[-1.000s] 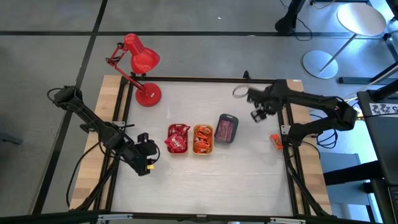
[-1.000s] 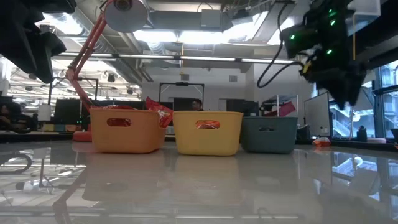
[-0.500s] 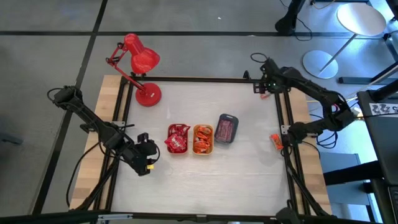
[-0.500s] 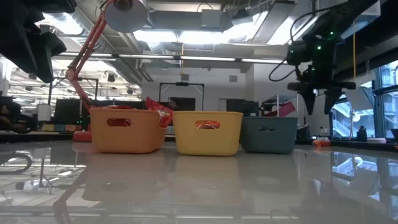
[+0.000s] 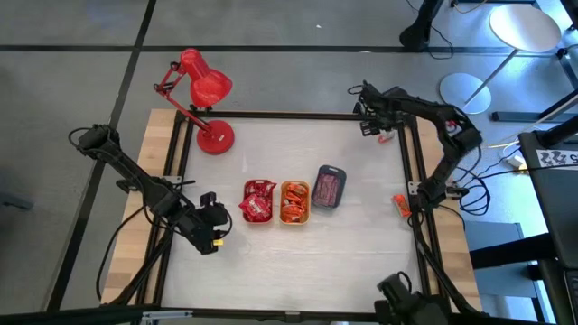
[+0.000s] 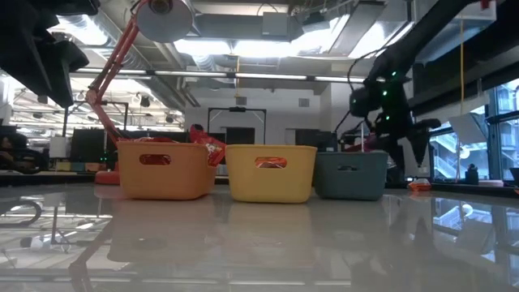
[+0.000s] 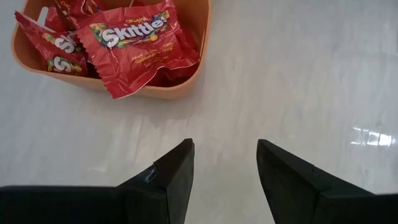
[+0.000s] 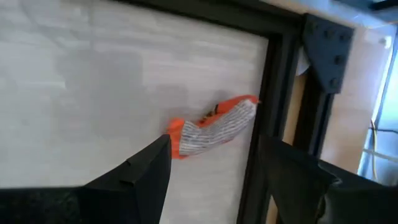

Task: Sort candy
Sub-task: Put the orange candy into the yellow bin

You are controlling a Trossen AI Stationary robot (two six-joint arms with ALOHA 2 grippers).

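step: we reach for a stray candy (image 8: pixel 212 127) at the bench's (image 5: pixel 271 271) upper right | right claw (image 8: pixel 214 171) released, hovering over it | left claw (image 7: pixel 224 165) released, empty, lower left | next: descend, straddle the wrapper, clench, avoid the black frame (image 8: pixel 261 155)

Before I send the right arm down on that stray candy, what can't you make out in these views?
- Orange candy by the black table frame: right wrist view is blurred, label unreadable; whether it touches the frame is unclear.
- Grey tray: low view, its wall hides the contents.
- Candy at the right edge: high view, too small to identify.
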